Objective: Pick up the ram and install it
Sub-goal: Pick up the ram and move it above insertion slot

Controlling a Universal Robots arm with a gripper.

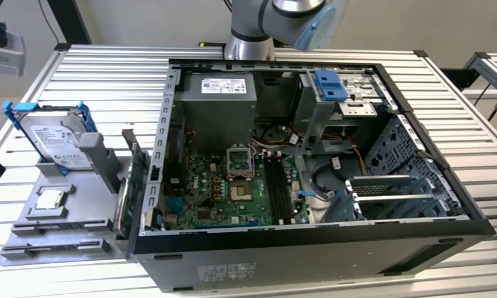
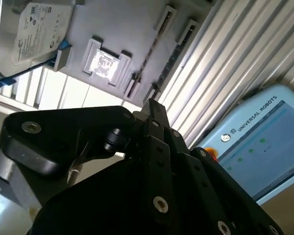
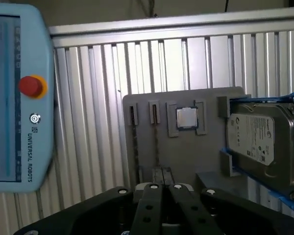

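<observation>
The slatted tabletop (image 1: 82,68) carries everything. In the exterior view the open computer case (image 1: 315,248) takes its middle and the exterior view's right. My arm (image 1: 257,25) rises at the far edge behind it. Inside the case lies the green motherboard (image 1: 207,192), whose long black memory slots (image 1: 275,186) run crosswise to the tabletop's slats.

The grey fixture (image 3: 186,161) sits by the tabletop's edge at the exterior view's left, just beside the case wall. Both wrist views show a pale blue teach pendant (image 3: 14,147), well apart from the fixture across bare slats.

The hard drive (image 3: 257,142) stands in a blue bracket at one end of the fixture.

My end effector (image 3: 161,187) hangs above the fixture's slotted end. Its black fingers meet at the tips and hold nothing.

The ram (image 3: 155,144) stands edge-on in a fixture slot, a thin dark strip. Its long axis runs parallel to the slats, so it is turned a quarter from the memory slots. A second dark strip (image 3: 134,147) lies parallel in the next slot, on the side away from the drive. In the second wrist view the ram (image 2: 147,61) slants toward my fingertips.

The small square silver chip (image 3: 187,118) rests in a pocket between the ram and the drive.
</observation>
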